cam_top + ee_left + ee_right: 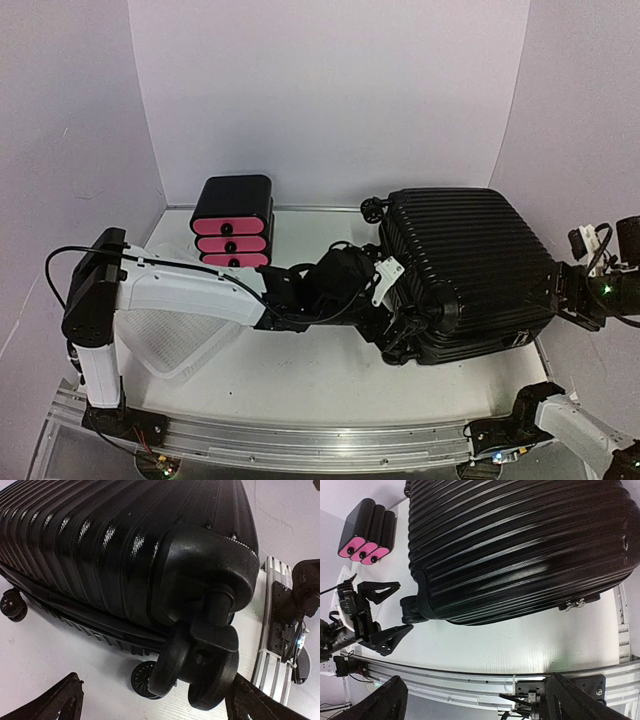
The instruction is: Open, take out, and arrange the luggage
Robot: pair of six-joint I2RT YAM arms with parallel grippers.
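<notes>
The luggage (465,265) is a large black ribbed suitcase lying closed on the right half of the table, its wheels pointing left. My left gripper (395,315) reaches across to its near left corner and stands open. In the left wrist view a caster wheel (200,660) of the luggage (100,545) hangs between the spread fingers (55,705), unclamped. My right gripper (562,295) hovers open at the suitcase's right side. The right wrist view shows the luggage (520,545) above that gripper (475,705), which holds nothing, and the left gripper (406,606) at the wheel.
A small black box with three pink drawers (233,222) stands at the back left. A white mesh basket (175,340) lies under the left arm. A metal rail (300,440) runs along the table's near edge. White walls close in the back and sides.
</notes>
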